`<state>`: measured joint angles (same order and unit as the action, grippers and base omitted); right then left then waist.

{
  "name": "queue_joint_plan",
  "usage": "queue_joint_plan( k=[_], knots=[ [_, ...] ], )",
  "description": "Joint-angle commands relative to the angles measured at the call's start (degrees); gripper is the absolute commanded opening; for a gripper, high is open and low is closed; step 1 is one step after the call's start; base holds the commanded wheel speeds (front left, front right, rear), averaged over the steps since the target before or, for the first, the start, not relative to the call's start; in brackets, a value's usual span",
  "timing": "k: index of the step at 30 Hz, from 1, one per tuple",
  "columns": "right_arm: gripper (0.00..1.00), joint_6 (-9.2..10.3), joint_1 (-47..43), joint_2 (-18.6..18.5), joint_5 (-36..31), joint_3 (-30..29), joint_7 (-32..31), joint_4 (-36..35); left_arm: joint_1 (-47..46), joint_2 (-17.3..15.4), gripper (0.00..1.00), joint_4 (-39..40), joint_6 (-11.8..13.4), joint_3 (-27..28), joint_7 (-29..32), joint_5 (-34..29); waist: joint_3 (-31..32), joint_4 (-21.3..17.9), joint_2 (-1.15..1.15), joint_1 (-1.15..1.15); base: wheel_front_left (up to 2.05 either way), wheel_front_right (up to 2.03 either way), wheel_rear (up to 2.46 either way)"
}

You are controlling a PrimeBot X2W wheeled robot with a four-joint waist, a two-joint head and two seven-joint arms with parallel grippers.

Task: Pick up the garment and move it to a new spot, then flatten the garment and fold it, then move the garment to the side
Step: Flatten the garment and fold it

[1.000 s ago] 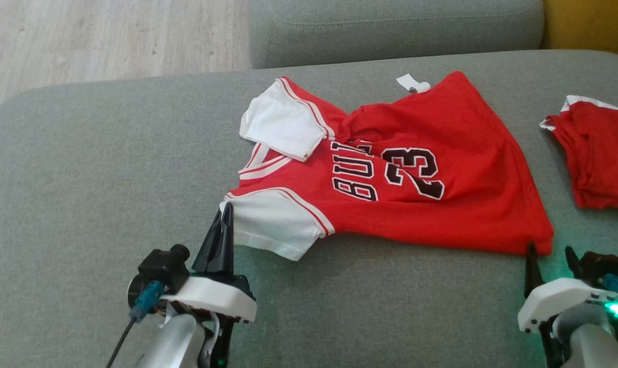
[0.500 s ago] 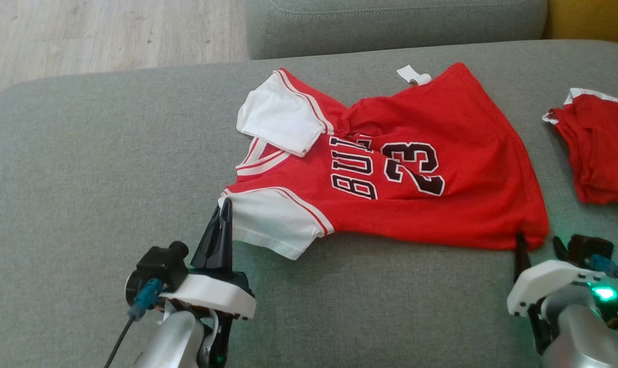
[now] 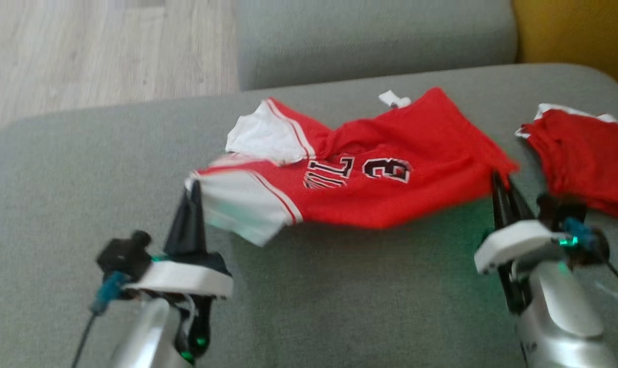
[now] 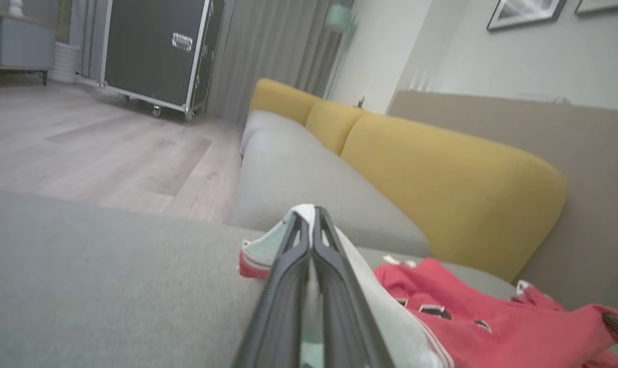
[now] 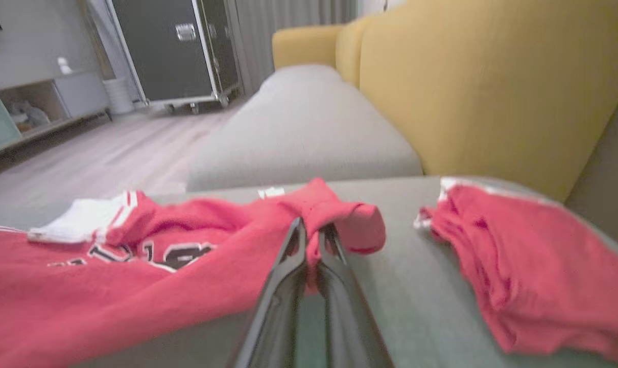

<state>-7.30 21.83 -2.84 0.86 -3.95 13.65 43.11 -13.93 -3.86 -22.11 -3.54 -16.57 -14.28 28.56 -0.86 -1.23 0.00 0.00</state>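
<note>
- The left gripper stood at the near left, its jaws closed on the white sleeve of the garment; in the left wrist view the white cloth was pinched between the two dark fingers.
- The right gripper stood at the near right, its jaws closed on the garment's red hem corner.
- The garment, a red jersey with black lettering, stretched between the two grippers over the grey cushion; its near edge was raised off the cushion and its far part lay crumpled on it.
- A second red cloth lay bunched on the cushion, to the right of the right gripper and apart from the garment.
- Farther off were another grey seat, a yellow backrest, a wooden floor and a black wheeled case.
</note>
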Motion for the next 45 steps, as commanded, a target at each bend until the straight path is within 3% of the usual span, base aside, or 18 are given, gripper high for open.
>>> queue_joint_plan(
  k=[1, 7, 16, 24, 28, 31, 36, 41, 45],
  knots=[
    [0.0, -0.19, 2.93, -0.04, 0.26, 2.71, 0.82, -4.83, -4.03, -0.96, 0.0, 3.53, -0.01, 3.26, -0.72, 0.92, 1.58, -0.68, 0.0, 0.0, 0.0, 0.0, 0.0],
    [0.0, -0.19, 5.73, -3.38, 3.32, 8.54, -1.53, -18.31, -9.65, -1.41, 0.0, 11.53, 0.56, 7.73, 0.48, 5.15, 3.68, -0.88, 0.0, 0.0, 0.0, 0.0, 0.0],
    [0.0, -0.19, 11.44, -9.89, 7.72, 14.36, -4.98, -34.85, -16.93, -1.66, 0.0, 26.04, 3.95, 14.01, 4.45, 11.48, 5.64, -1.41, 0.0, 0.0, 0.0, 0.0, 0.0],
    [0.0, -0.19, 10.13, -11.38, 8.58, 12.01, -10.14, -45.08, -17.7, -2.02, 0.0, 37.99, 8.04, 16.49, 8.07, 13.38, 5.79, -1.29, 0.0, 0.0, 0.0, 0.0, 0.0],
    [0.0, -0.19, 8.65, -11.41, 8.75, 11.69, -14.36, -48.71, -17.65, -2.79, 0.0, 39.31, 9.63, 16.77, 10.18, 13.24, 4.27, -1.29, 0.0, 0.0, 0.0, 0.0, 0.0],
    [0.0, -0.19, 9.44, -11.81, 9.44, 12.32, -17.03, -47.86, -19.42, -4.07, 0.0, 36.84, 9.46, 16.36, 11.69, 12.92, 2.22, -1.33, 0.0, 0.0, 0.0, 0.0, 0.0],
    [0.0, -0.19, 16.95, -13.15, 10.18, 13.48, -21.93, -40.11, -26.71, -6.66, 0.0, 25.53, 8.42, 16.31, 13.88, 12.81, -5.02, -1.22, 0.0, 0.0, 0.0, 0.0, 0.0],
    [0.0, -0.19, 31.05, -14.82, 11.43, 19.44, -19.73, -27.68, -40.29, -9.7, 0.0, 10.34, 6.73, 15.96, 14.65, 11.8, -13.09, -1.08, 0.0, 0.0, 0.0, 0.0, 0.0],
    [0.0, -0.19, 42.74, -15.75, 12.2, 23.17, -14.03, -16.56, -51.41, -11.66, 0.0, 0.07, 4.6, 14.73, 12.41, 9.46, -17.01, -0.72, 0.0, 0.0, 0.0, 0.0, 0.0]
  ],
)
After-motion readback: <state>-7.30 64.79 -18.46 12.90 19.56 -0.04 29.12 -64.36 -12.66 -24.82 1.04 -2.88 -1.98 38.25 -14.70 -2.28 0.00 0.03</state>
